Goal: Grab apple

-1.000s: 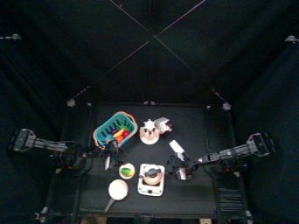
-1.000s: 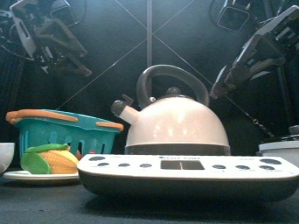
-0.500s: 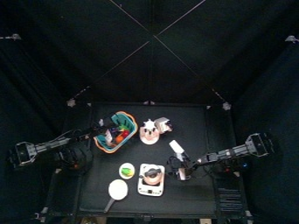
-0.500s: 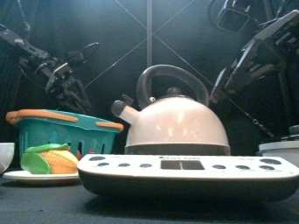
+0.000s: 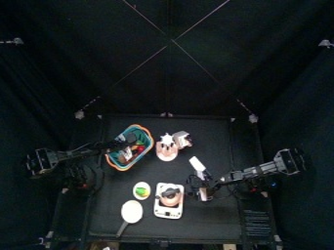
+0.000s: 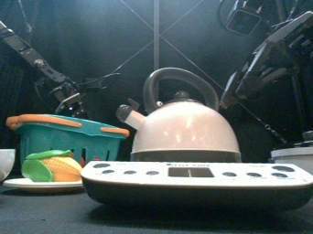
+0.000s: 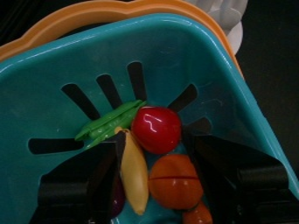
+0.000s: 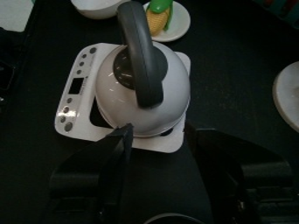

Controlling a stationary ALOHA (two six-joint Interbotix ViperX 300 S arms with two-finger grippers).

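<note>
Apple (image 7: 156, 129) lay in basket (image 7: 70, 96) among other toy produce. Left gripper (image 7: 158, 179) hung above, jaws wide apart. Probably light, hard, glossy, slippery; best pinched across widest middle.

1. A basket (image 5: 132, 143) is placed at the table's (image 5: 222, 146) left rear, as seen from above.
2. Inside the basket (image 7: 70, 61) lie an apple (image 7: 156, 129), a bean pod (image 7: 108, 121) touching it on one side, a banana (image 7: 132, 171) and a cut orange (image 7: 176, 179) just beside the apple.
3. The left gripper (image 7: 149, 188) is held directly over the basket's contents.
4. A kettle (image 6: 184, 128) is set on a hot plate (image 6: 196, 181) at the table's front middle.
5. A plate (image 6: 35, 184) carrying a corn cob (image 6: 51, 167) is found left of the hot plate, before the basket in the front view.
6. The right gripper (image 8: 158, 157) is positioned just beside the kettle (image 8: 140, 79), right of the middle.
</note>
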